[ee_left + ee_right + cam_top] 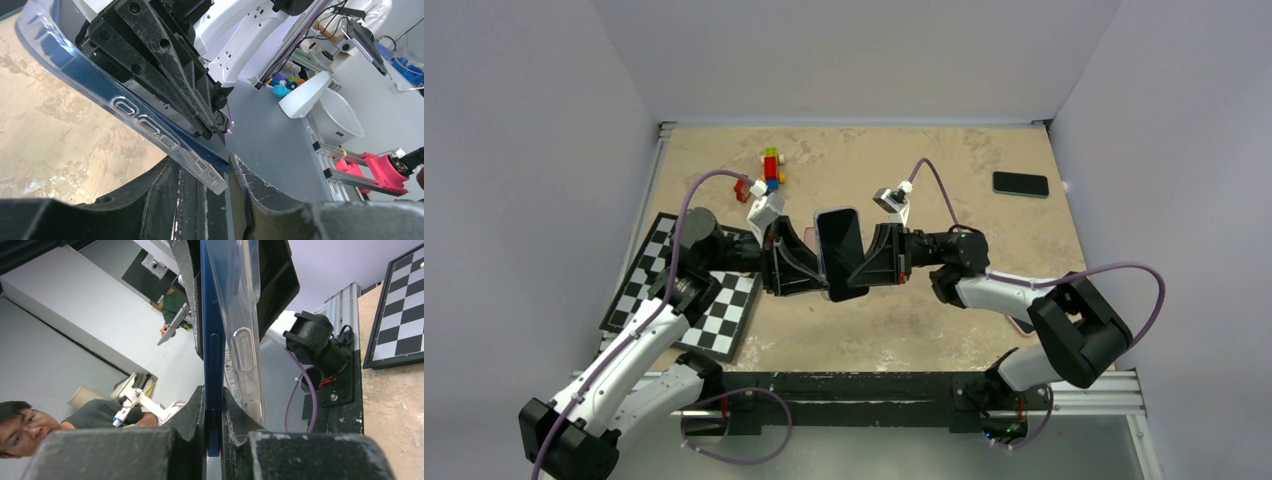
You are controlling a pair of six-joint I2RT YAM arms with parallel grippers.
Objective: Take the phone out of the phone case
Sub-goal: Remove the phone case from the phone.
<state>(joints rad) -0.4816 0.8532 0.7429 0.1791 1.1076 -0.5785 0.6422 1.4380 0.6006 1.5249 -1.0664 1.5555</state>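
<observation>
The right claw point(214, 397) is clamped on the blue edge of the phone point(212, 340), and the clear case point(243, 315) gapes away from the phone along one side. The left claw point(220, 167) has the case's button edge running down between its fingers; whether it pinches that edge I cannot tell. The phone hangs between both claws above the tabletop point(924, 330), dark face up, with a chessboard point(686, 290) to the left, toy blocks point(771, 168) beyond and a second phone point(1021, 184) far right

You see the dark-blue phone point(841, 250) held above the counter, screen up, its clear case point(241, 330) parted along one long edge.
</observation>
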